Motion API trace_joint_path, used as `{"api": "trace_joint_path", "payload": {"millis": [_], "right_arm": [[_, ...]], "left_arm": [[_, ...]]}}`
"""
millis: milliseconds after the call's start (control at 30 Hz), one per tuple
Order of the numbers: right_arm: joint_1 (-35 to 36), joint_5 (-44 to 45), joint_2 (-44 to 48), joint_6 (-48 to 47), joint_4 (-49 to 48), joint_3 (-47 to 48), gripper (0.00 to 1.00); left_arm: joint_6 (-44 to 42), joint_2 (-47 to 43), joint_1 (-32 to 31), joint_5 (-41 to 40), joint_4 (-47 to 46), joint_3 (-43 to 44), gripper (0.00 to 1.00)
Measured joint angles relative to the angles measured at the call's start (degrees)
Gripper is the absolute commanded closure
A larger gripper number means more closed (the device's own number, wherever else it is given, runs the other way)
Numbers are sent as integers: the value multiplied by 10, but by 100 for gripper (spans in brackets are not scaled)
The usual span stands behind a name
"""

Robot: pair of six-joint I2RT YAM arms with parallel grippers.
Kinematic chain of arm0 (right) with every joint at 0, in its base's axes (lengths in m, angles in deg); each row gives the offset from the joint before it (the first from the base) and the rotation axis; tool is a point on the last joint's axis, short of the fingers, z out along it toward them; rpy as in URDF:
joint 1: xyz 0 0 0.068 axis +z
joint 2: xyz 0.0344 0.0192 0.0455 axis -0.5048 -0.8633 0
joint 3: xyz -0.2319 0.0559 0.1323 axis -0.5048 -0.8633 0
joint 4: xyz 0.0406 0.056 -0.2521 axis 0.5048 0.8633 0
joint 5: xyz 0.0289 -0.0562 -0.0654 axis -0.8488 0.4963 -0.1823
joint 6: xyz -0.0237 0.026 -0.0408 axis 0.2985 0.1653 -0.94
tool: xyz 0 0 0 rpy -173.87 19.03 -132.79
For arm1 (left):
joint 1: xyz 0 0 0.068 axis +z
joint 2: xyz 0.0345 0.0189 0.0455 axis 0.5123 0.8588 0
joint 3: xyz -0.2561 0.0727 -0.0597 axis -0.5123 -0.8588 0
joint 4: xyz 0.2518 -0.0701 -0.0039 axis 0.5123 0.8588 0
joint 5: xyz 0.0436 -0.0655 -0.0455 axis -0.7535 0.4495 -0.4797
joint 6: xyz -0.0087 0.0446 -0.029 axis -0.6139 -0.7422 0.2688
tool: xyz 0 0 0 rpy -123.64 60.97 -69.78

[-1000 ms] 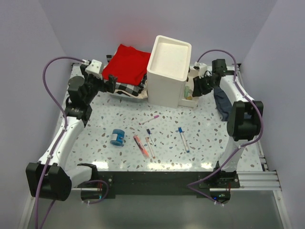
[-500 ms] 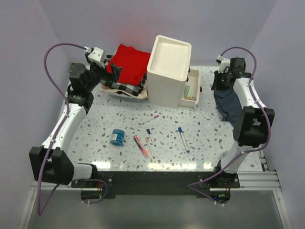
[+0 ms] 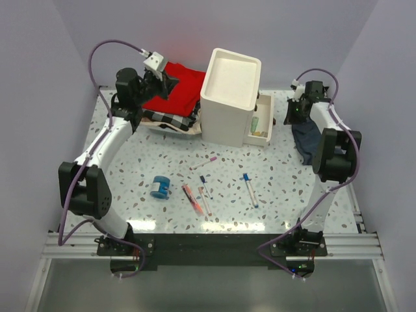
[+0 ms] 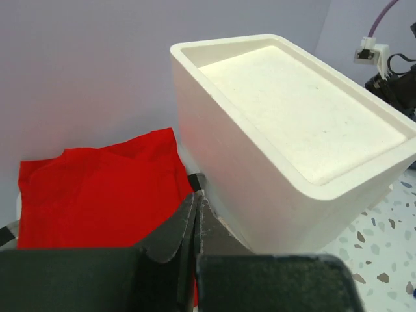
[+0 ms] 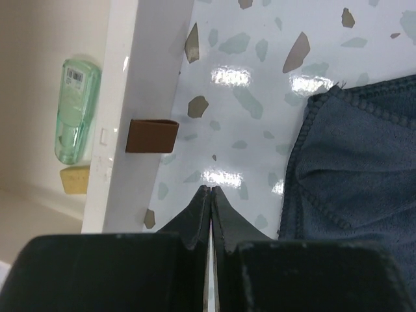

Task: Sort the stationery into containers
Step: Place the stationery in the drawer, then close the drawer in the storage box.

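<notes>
The tall white drawer unit [image 3: 231, 97] [image 4: 292, 130] stands at the back. Its lowest drawer [image 3: 266, 123] is pulled out to the right and holds a green tube [image 3: 255, 122] [image 5: 77, 110] and a beige eraser [image 3: 262, 134] [image 5: 75, 179]. On the table lie a blue tape roll [image 3: 160, 186], an orange-red marker [image 3: 191, 198], a pink-capped pen [image 3: 204, 162] and a blue-capped pen [image 3: 250, 189]. My left gripper [image 3: 170, 83] [image 4: 197, 195] hovers shut and empty over the red cloth. My right gripper [image 3: 290, 118] [image 5: 211, 190] is shut and empty just right of the drawer's brown handle [image 5: 151, 135].
Folded red and checked cloths [image 3: 170, 97] [image 4: 97, 188] sit left of the drawer unit. A dark blue-grey cloth [image 3: 305, 140] [image 5: 351, 169] lies at the right, beside my right gripper. Two more short pens [image 3: 204, 192] lie near the marker.
Both grippers have shut. The left arm rose and swung right over the red cloth. The right gripper pulled back from the open drawer toward the blue-grey cloth.
</notes>
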Motion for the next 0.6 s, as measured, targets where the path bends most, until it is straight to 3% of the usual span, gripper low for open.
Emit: {"api": "trace_joint_path", "payload": {"millis": [600], "right_arm": [[28,-40,-54,49,-23,27,100]], "left_arm": [[-29,136,-73,8,12,93,100]]}}
